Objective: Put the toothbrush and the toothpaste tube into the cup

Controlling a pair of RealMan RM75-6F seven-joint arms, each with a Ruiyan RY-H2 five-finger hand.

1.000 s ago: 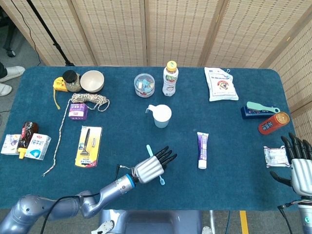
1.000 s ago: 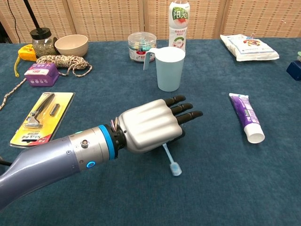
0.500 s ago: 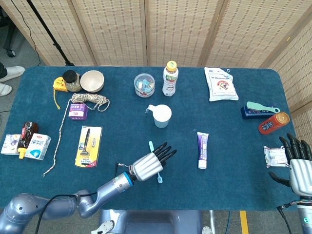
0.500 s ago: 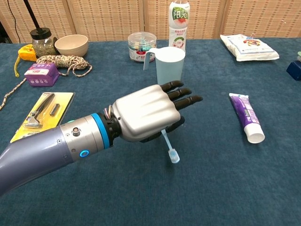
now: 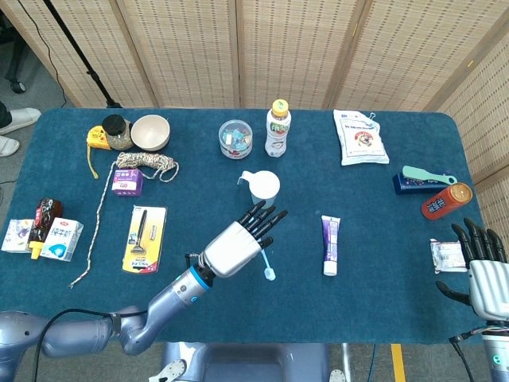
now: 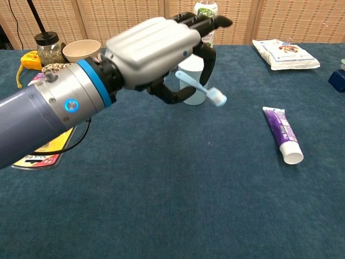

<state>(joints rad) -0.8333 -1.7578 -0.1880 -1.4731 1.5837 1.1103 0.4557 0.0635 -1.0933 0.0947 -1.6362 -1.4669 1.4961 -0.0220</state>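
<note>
Above the dark blue cloth-covered table (image 5: 199,191), the silver left hand (image 6: 156,43) pinches the light blue toothbrush (image 6: 200,89) clear of it, head outward, presumably for carrying to the pale blue handled cup (image 5: 263,188) just beyond.

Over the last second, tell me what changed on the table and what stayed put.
The left hand, holding the toothbrush, lifted it off the table and carried it up toward the cup. The toothpaste tube, the cup and the right hand stayed where they were.
</note>
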